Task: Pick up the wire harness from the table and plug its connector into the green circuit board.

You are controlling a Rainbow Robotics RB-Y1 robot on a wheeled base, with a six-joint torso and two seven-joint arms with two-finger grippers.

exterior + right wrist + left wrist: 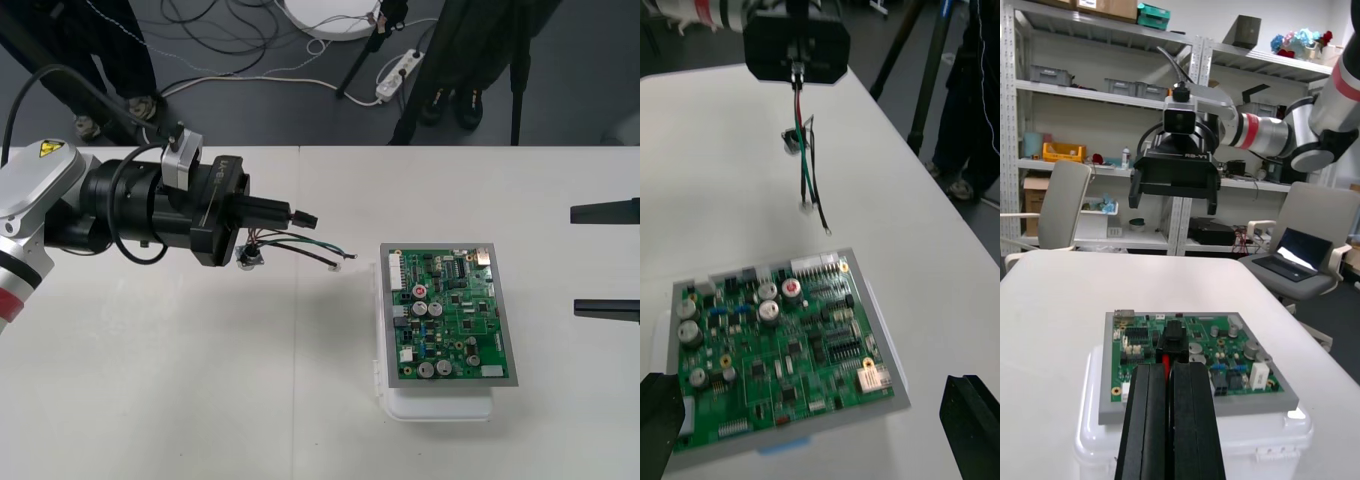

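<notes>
Fingers of the left gripper [287,213] clamp the harness [300,246] by its black plug [305,216], left of the green board [452,315] and apart from it. The right wrist view adds wires [806,169] and metal socket [792,141] dangling beneath. The right gripper [606,260] sits spread at the table's [150,380] right side.

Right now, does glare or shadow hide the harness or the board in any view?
Front view: none; harness wires read plainly against the pale table, board evenly lit. Right wrist view: harness hangs from the left gripper, unshadowed. Left wrist view: no glare, but the left fingers cover the board's near middle.
</notes>
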